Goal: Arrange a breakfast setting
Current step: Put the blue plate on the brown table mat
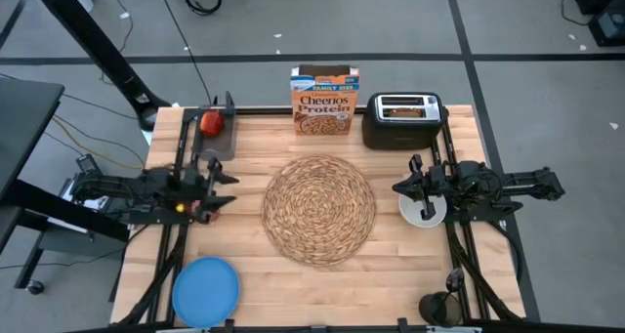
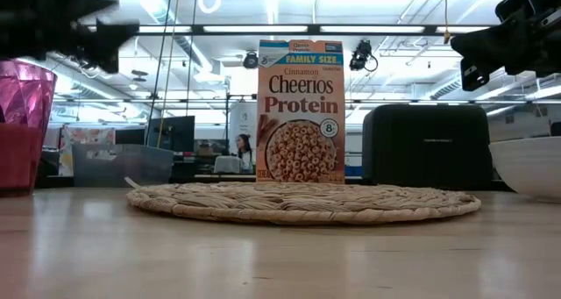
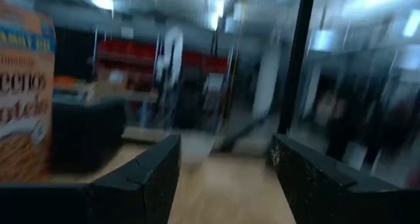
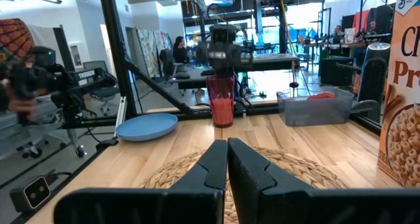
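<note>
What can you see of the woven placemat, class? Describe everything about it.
The placemat is a large round mat of pale straw, coiled in a spiral from its centre. It lies flat in the middle of the wooden table, in front of the cereal box and toaster, apart from both. Nothing rests on it. The low view shows it thin, with a slightly frayed, uneven rim. Neither hand touches it.

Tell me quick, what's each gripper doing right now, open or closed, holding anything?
Left gripper: open, empty, raised above the pink cup at the table's left side.
Right gripper: closed, holding nothing, hovering over the white bowl.
</note>
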Available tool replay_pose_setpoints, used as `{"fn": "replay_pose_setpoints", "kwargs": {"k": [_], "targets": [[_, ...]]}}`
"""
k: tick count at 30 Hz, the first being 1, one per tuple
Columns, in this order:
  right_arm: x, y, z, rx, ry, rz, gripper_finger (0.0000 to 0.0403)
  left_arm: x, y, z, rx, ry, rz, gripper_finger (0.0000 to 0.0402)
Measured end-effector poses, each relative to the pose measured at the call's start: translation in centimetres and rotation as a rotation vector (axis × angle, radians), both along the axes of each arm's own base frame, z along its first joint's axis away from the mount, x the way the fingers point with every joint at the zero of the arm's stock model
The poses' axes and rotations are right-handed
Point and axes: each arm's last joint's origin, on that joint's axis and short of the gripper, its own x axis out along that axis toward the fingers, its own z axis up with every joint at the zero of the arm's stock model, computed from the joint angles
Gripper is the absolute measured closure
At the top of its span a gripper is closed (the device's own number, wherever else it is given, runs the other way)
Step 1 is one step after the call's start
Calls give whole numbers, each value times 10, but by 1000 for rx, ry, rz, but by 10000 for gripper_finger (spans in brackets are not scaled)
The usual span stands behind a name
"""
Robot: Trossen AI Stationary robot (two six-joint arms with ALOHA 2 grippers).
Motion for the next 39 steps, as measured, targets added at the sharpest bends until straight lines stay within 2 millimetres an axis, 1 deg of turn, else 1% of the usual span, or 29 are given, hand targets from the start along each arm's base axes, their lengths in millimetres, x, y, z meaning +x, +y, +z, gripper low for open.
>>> {"fn": "replay_pose_setpoints", "kwargs": {"k": [4, 6, 12, 14, 16, 19, 21, 24, 27, 30, 32, 34, 36, 39], "targets": [[0, 0, 0, 0, 0, 0, 380, -12, 1, 25, -242, -280, -97, 159], [0, 0, 0, 0, 1, 0, 380, -19, 2, 34, -312, -398, -143, 159], [0, 0, 0, 0, 0, 0, 380, -37, 4, 51, -239, -655, -115, 159], [0, 0, 0, 0, 0, 0, 380, -39, 5, 53, -240, -691, -117, 159], [0, 0, 0, 0, 0, 0, 380, -37, 4, 58, -239, -667, -120, 159], [0, 0, 0, 0, 0, 0, 380, -29, 2, 78, -222, -628, -147, 159], [0, 0, 0, 0, 0, 0, 380, -15, 0, 95, -231, -544, -159, 159], [0, 0, 0, 0, 0, 0, 380, 17, -9, 121, -238, -371, -189, 159], [0, 0, 0, 0, 0, 1, 380, 53, -24, 141, -258, -120, -237, 159], [0, 0, 0, 0, 0, 1, 380, 82, -42, 158, -288, 159, -234, 159], [0, 0, 0, 0, -1, 1, 380, 92, -55, 166, -312, 359, -200, 159], [0, 0, 0, 0, -2, 1, 380, 99, -68, 170, -368, 579, -159, 159], [0, 0, 0, 0, -2, 1, 380, 102, -83, 172, -429, 792, -122, 159], [0, 0, 0, 0, -4, 1, 380, 100, -111, 171, -529, 1048, -73, 159]]}}
